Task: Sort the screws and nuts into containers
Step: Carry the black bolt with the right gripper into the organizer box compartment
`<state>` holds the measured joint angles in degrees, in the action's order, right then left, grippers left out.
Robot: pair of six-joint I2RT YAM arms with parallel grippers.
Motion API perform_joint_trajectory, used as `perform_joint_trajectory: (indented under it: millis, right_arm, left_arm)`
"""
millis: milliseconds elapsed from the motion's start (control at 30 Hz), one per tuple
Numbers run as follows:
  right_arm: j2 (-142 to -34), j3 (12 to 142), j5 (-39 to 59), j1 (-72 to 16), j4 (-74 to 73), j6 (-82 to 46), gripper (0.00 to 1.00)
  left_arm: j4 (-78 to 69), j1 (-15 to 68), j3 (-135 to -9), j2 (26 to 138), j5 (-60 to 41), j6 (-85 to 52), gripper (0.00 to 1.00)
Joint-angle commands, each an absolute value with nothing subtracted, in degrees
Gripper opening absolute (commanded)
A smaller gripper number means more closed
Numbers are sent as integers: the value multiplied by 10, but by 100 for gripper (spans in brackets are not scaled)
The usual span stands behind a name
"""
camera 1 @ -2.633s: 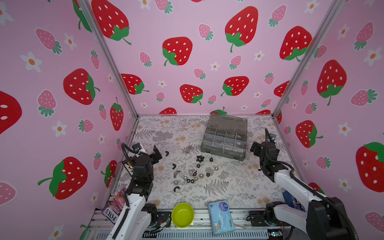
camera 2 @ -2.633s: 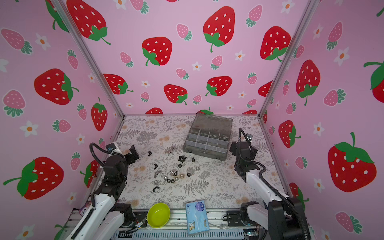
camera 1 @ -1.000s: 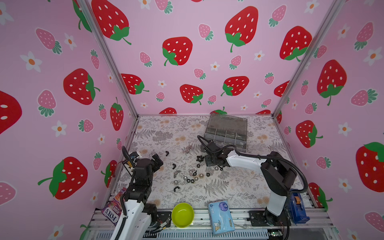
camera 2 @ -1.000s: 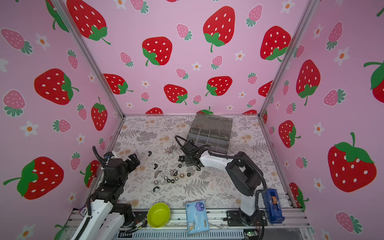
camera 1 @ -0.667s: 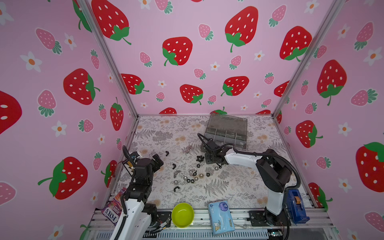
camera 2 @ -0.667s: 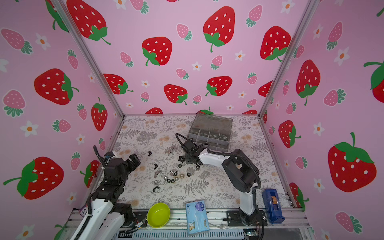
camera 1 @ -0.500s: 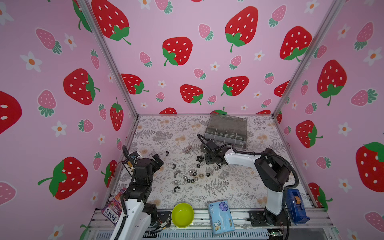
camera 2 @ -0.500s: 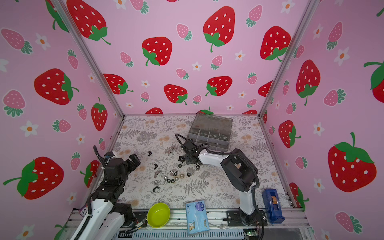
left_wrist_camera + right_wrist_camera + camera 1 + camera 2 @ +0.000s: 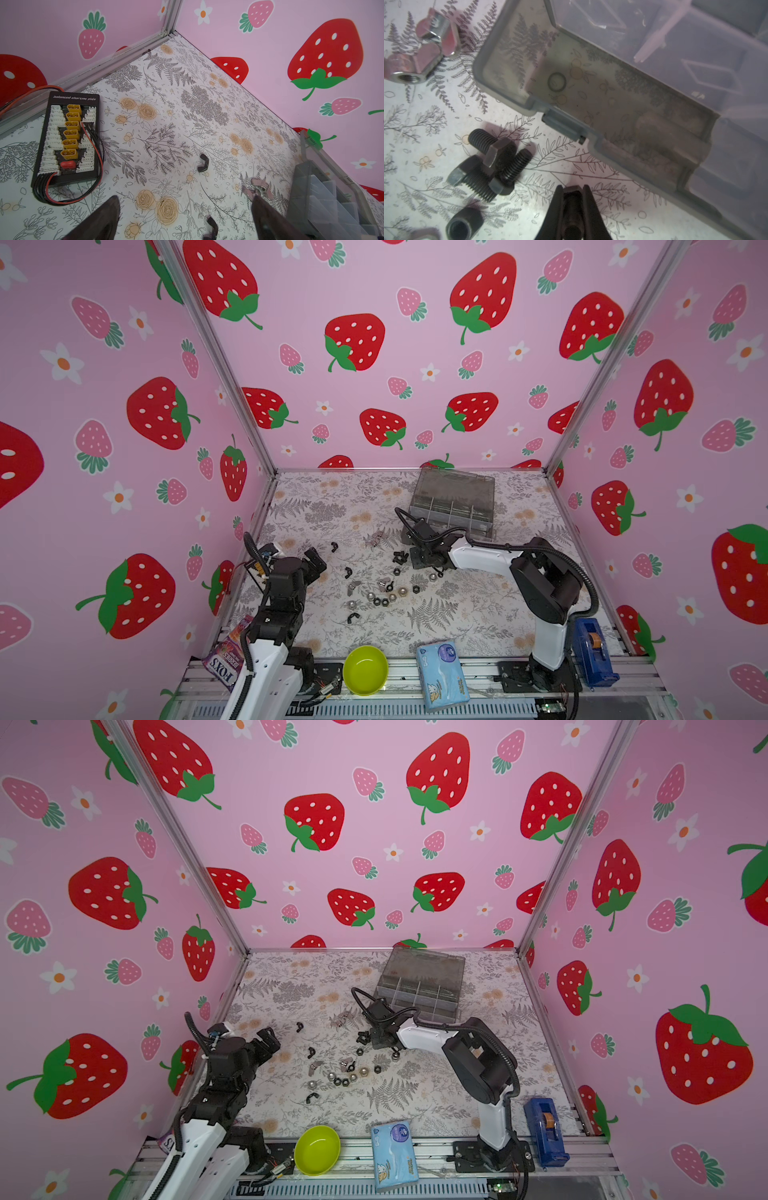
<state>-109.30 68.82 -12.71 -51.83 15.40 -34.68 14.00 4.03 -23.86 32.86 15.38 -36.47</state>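
Black and silver screws and nuts [image 9: 382, 593] lie scattered mid-table in both top views [image 9: 345, 1073]. My right gripper [image 9: 417, 560] reaches across to them, just in front of the smoky-grey organizer box [image 9: 453, 506] with its containers. In the right wrist view the right gripper [image 9: 572, 192] is shut on a black screw [image 9: 572, 199]. Three more black screws [image 9: 492, 164] lie piled beside it, with silver wing nuts [image 9: 425, 52] farther off. My left gripper [image 9: 313, 562] stands open at the table's left with nothing between its fingertips [image 9: 112, 207].
A lime-green bowl [image 9: 365, 670], a blue tissue pack [image 9: 442, 674] and a blue tape dispenser [image 9: 592, 651] sit along the front rail. A candy packet [image 9: 226, 657] lies front left. A black charging board [image 9: 68, 137] with wires rests by the left wall.
The right arm swung from the right wall to the screw pile, and its jaws closed on a black screw over the last second. The left arm lowered a little and turned.
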Motion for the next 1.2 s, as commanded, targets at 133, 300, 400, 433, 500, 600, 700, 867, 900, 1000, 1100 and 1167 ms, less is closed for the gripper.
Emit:
perform_joint_trajectory:
  millis: [133,300,400,433,500,600,700,867,900,1000,1100,1167]
  right_arm:
    - [-994,660,-135,-516,158,-346,5]
    - [-913,639,-150,-497,174,-345,5]
    - [-868,624,-151,-461,186,-343,5]
    - [-855,618,-150,-447,187,-343,5]
    - [-834,606,-146,-414,200,-340,5]
    - [-816,592,-138,-368,213,-333,5]
    - [-810,577,-134,-335,214,-322,5]
    - [-825,562,-127,-300,207,-307,5]
    - [-830,561,-127,-295,204,-304,5]
    - [-844,556,-127,-284,198,-299,6]
    - [-856,547,-120,-276,192,-297,7]
    - [-864,541,-112,-273,177,-296,8]
  left_arm:
    - [151,42,-256,324,151,-356,99]
    - [151,42,-263,329,135,-345,99]
    - [150,42,-267,334,127,-341,99]
    - [150,42,-270,336,126,-339,99]
    - [151,42,-275,340,124,-338,99]
    - [154,42,-281,351,122,-345,99]
    - [153,42,-284,368,111,-351,99]
    - [134,42,-280,398,86,-358,99]
    - [134,42,-283,403,83,-359,99]
    - [136,42,-290,414,76,-358,99]
    - [137,42,-291,417,70,-356,99]
    - [138,42,-289,415,69,-360,99]
